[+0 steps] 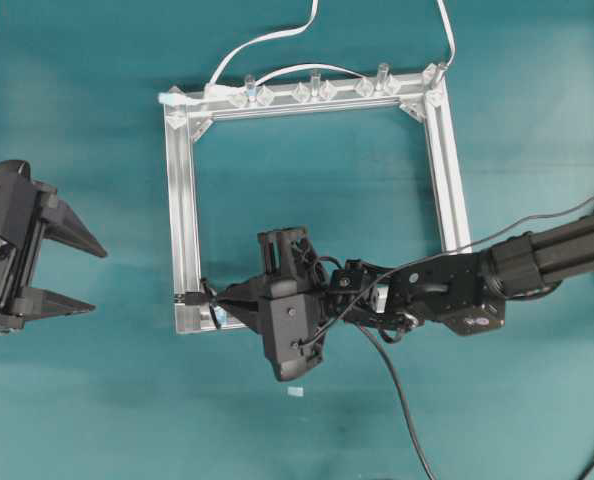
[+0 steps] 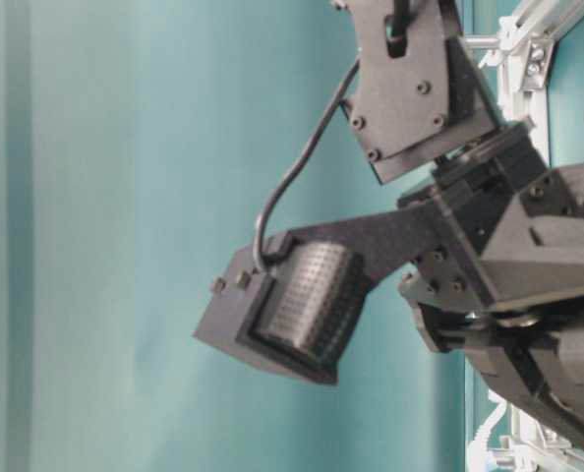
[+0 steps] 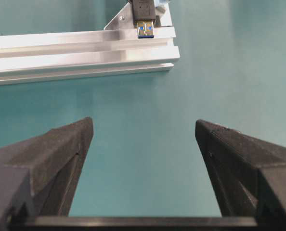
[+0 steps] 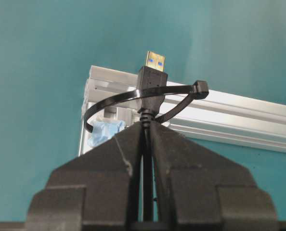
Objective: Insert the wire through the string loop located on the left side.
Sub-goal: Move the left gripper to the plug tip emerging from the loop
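Overhead view: right end effector [image 1: 220, 298] pinches the wire [image 1: 402, 395], plug at the aluminium frame's [image 1: 183, 215] lower-left corner; left end effector [image 1: 85, 272] spread wide, well apart over the teal worktop [image 1: 97, 400]. Left wrist view: plug tip ahead of the spread fingers [image 3: 61, 159], over the frame rail. Right wrist view: pressed fingers [image 4: 176, 159] grip the wire; plug sits inside the string loop [image 4: 133, 98], just ahead, blue tape [image 4: 104, 131] at its base.

The black left end effector [image 1: 77, 272] hangs at the left edge of the overhead view, its two fingers spread wide and pointing right. The black right end effector [image 1: 220, 300] reaches across from the right on its outstretched arm, fingers pinched tight together.
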### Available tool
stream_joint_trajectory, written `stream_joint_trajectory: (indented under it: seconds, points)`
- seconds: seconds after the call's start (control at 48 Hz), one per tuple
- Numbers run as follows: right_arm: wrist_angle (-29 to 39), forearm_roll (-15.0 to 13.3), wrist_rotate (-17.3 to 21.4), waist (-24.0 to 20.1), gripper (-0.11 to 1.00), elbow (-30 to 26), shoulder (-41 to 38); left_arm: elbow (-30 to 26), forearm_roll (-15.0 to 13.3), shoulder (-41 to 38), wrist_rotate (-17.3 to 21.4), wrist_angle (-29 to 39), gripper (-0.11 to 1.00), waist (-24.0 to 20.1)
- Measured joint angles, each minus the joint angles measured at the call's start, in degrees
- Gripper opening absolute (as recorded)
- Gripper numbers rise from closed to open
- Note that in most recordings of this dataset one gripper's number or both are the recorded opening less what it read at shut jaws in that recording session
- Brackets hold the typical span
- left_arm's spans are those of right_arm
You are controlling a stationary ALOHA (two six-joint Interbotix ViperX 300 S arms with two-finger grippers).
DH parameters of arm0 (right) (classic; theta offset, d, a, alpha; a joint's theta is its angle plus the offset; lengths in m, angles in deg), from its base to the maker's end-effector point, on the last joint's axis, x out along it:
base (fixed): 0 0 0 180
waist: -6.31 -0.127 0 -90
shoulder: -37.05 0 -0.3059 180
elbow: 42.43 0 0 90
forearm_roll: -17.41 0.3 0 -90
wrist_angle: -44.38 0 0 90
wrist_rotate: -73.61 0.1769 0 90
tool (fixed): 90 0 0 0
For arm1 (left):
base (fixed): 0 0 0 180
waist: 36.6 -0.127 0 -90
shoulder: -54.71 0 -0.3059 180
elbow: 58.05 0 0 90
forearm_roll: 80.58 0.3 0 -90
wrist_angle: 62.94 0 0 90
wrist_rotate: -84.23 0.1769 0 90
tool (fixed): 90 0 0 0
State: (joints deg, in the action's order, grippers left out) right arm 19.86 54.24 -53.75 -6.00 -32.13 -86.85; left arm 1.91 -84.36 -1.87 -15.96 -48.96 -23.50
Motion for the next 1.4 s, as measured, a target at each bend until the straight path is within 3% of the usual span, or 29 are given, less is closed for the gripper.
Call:
stream_joint_trajectory:
  seconds: [0.208, 0.604, 1.396]
  points:
    - [0.0, 0.0, 0.0, 0.0, 0.07, 0.0, 0.0, -1.93, 0.0, -1.93, -0.18, -0.09, 0.86, 0.0]
    - [0.0, 0.0, 0.0, -0.09, 0.07, 0.0, 0.0, -6.15, 0.0, -16.96, -0.18, -7.12, 0.86, 0.09]
    - [0.0, -1.32, 0.0, 0.0, 0.07, 0.0, 0.0, -15.91, 0.0, -35.33, -0.26, -13.18, 0.86, 0.0]
